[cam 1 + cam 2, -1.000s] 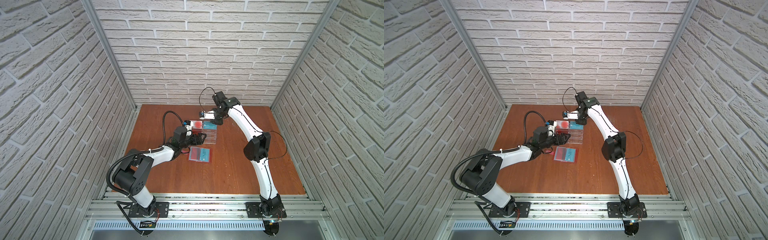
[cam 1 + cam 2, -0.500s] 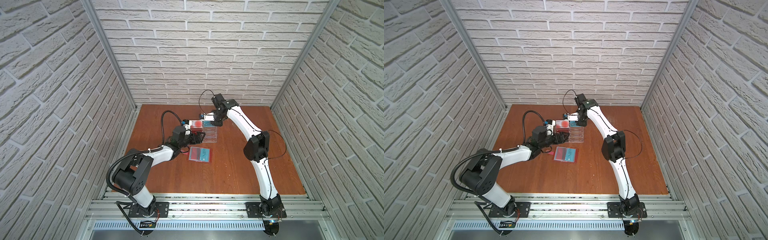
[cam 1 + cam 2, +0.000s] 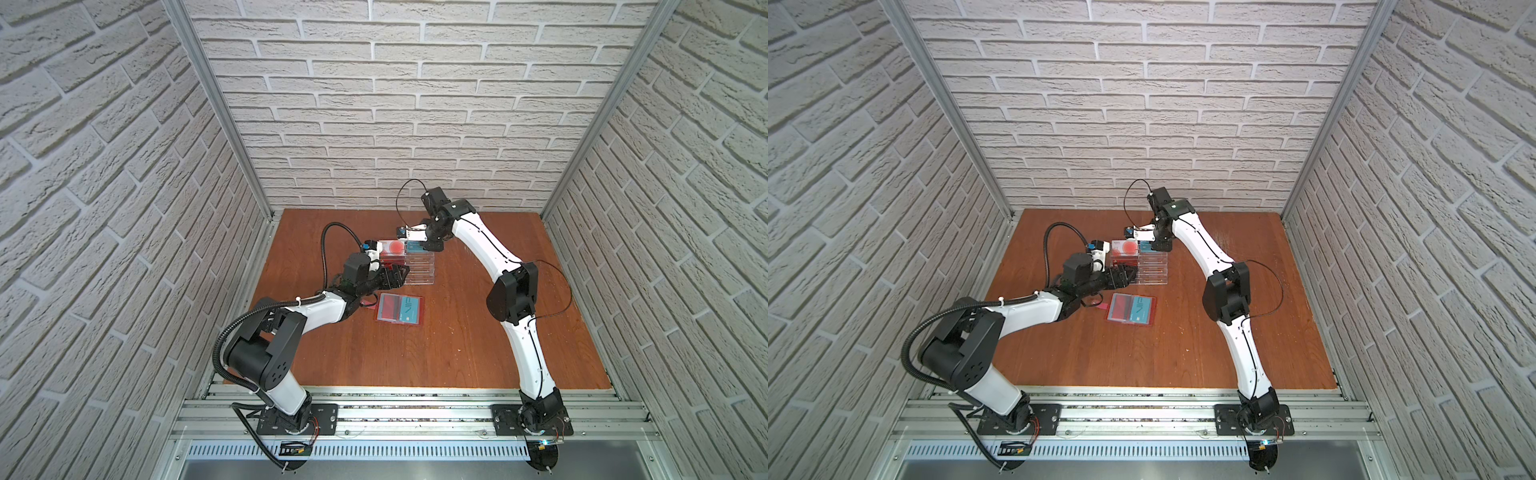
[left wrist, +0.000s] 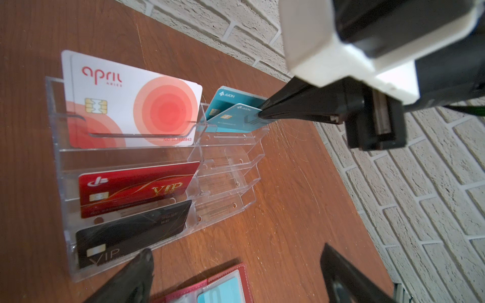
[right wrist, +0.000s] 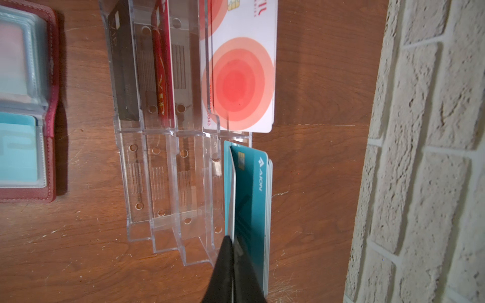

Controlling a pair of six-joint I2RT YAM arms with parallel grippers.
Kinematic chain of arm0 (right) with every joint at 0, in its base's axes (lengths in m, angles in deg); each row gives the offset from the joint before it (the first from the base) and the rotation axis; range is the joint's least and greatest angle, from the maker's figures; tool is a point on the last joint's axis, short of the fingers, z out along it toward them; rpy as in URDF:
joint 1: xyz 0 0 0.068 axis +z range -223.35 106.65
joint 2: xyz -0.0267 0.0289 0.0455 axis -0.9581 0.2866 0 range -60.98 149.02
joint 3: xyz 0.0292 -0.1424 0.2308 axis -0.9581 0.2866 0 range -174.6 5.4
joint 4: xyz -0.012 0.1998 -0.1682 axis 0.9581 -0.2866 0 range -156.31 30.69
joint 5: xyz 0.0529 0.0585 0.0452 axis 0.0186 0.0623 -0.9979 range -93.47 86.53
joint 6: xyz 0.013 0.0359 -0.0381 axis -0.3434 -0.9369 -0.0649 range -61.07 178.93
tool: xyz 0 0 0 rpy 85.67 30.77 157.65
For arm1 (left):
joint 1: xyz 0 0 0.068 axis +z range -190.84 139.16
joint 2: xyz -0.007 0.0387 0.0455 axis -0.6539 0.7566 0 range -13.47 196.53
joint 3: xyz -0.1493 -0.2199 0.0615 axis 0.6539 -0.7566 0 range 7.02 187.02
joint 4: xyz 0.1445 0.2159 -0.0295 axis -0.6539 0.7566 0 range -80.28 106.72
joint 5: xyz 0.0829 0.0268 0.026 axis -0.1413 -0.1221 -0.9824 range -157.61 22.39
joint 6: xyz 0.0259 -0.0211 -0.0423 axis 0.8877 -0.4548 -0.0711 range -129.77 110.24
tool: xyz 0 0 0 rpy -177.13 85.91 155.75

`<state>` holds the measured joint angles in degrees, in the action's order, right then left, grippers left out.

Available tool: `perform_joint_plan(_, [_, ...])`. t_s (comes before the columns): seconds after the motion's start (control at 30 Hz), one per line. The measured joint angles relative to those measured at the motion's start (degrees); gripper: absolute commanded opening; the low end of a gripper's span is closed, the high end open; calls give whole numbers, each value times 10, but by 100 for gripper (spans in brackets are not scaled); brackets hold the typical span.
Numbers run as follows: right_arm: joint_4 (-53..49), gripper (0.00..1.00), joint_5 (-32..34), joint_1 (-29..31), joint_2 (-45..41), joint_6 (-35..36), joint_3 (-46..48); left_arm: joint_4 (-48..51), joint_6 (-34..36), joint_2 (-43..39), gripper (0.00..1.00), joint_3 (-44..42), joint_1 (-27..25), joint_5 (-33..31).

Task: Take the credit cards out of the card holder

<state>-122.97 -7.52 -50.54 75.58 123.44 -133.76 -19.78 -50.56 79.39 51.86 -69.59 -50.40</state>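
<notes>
Card holder (image 5: 26,195) lies open mid-worktop (image 3: 415,357), red card (image 3: 388,306) and teal VIP card (image 3: 409,309) still sleeved inside, while right fingers (image 5: 223,275) pinch a teal AION card (image 4: 233,122) at the acrylic stand (image 4: 225,168) and left fingers (image 4: 131,275) gape empty.

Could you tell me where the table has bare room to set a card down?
Free: the table front, between card holder and near rail; also the strip between right arm and right wall. Crowded: between acrylic stand and card holder, where the open left gripper hangs.
</notes>
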Motion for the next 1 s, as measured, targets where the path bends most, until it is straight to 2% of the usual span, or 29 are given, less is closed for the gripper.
perform_joint_plan(0.73, [45, 11, 17, 2, -9, -3, 40, -10, -10, -5, 98, -18, 3, 0])
perform_joint_plan(1.0, [65, 15, 19, 2, -63, -8, 77, -8, -12, -24, 98, -23, 2, -4])
